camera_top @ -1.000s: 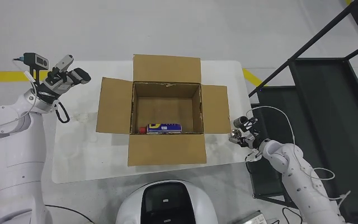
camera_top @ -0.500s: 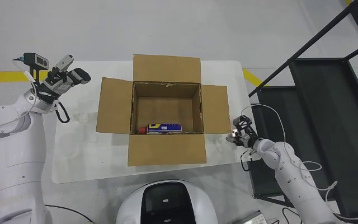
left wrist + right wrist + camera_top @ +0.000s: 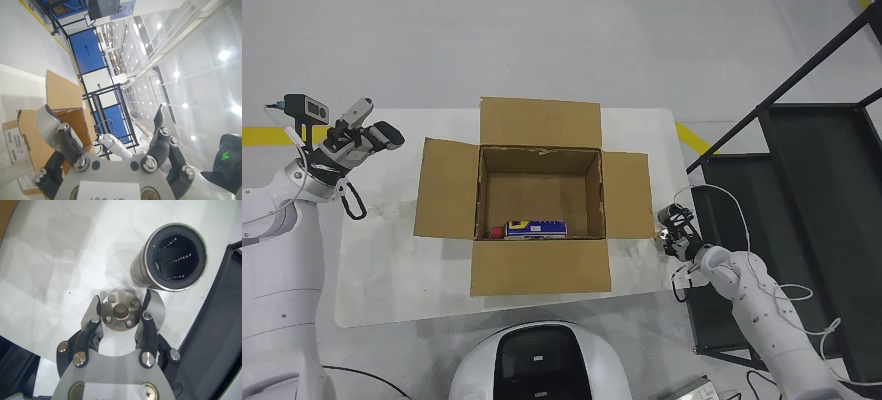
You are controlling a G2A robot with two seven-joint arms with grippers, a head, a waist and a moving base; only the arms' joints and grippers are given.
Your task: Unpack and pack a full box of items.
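An open cardboard box (image 3: 540,195) stands mid-table with all flaps folded out. Inside, against the near wall, lies a blue-and-yellow item with a red cap (image 3: 534,229). My right gripper (image 3: 674,224) is low over the table's right edge, beside the box's right flap. In the right wrist view it (image 3: 121,305) is shut on a round metal flange disc (image 3: 121,311) with several holes. A steel linear bearing cylinder (image 3: 168,258) lies on the table just past one fingertip. My left gripper (image 3: 377,128) is raised over the table's far-left corner, open and empty (image 3: 103,110).
The white table (image 3: 382,280) has bare room left of the box and in front of it. A black metal rack (image 3: 802,180) stands close against the table's right edge, next to my right arm. The box flap (image 3: 62,91) rises near my left gripper.
My right gripper has shifted a little along the table's right edge, toward the far side. The left arm and the box have not moved.
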